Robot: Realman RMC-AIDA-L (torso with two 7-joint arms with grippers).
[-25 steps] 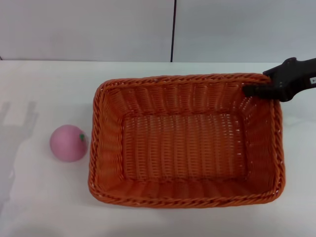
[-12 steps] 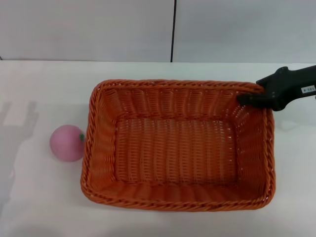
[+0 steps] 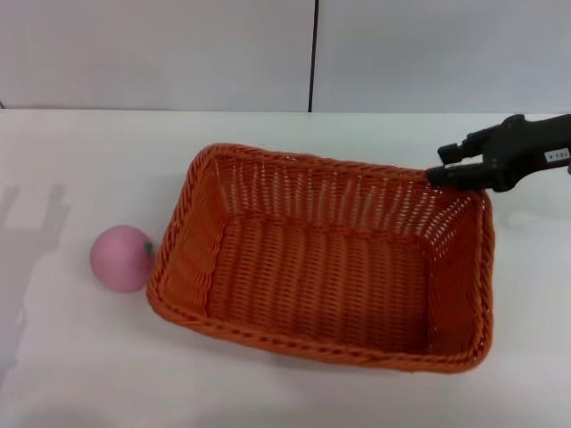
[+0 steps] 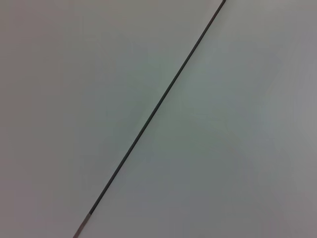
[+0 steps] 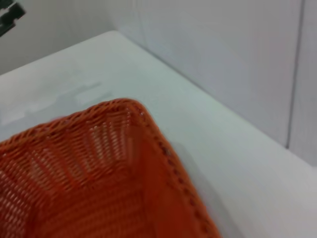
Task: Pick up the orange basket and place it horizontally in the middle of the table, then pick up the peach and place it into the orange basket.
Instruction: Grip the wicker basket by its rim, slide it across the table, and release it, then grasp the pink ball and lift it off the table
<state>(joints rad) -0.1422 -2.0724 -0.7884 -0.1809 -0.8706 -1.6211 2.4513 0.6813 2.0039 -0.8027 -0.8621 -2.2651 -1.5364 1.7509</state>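
Observation:
The orange basket point(image 3: 339, 201) sits askew on the white table point(image 3: 89, 160), its long side slanting down toward the right, and nothing is in it. The pink peach point(image 3: 122, 258) lies on the table just off the basket's left end, almost touching the rim. My right gripper point(image 3: 442, 163) hovers at the basket's far right corner with its two fingers apart, the lower fingertip point(image 3: 435, 177) right at the braided rim. One corner of the basket point(image 5: 99, 148) fills the right wrist view. The left gripper's fingertips show at the top left of that view; its wrist camera faces only a wall.
A pale wall with a dark vertical seam point(image 3: 313, 53) rises behind the table. Bare tabletop point(image 5: 208, 129) stretches to the left of and behind the basket. A faint arm shadow point(image 3: 31, 223) falls on the table's left side.
The basket has swung round from square to slanted, its far left corner shifting right. The right gripper's fingers, earlier closed on the far right rim, now stand apart.

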